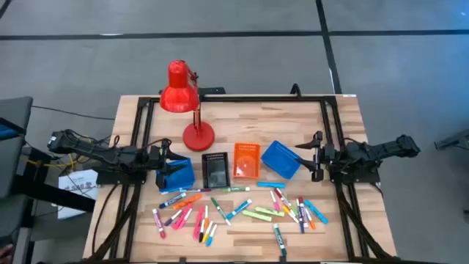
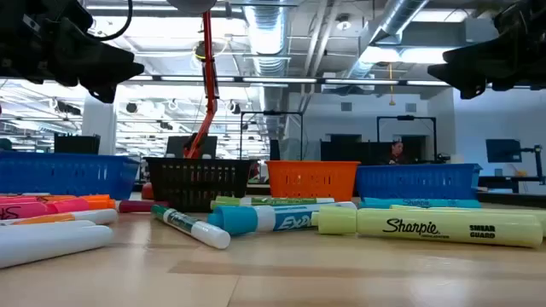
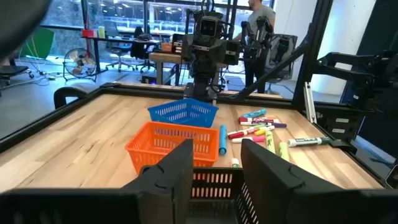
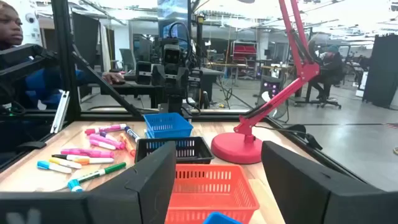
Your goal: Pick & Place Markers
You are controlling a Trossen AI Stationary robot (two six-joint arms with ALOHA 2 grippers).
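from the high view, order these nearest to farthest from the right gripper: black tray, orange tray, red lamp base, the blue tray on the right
Measured from the right gripper, which hangs open at the table's right side:
1. Right-hand blue tray, just beside the fingers.
2. Orange tray, next toward the middle.
3. Black tray, left of the orange one.
4. Red lamp base, farther left and toward the table's back.
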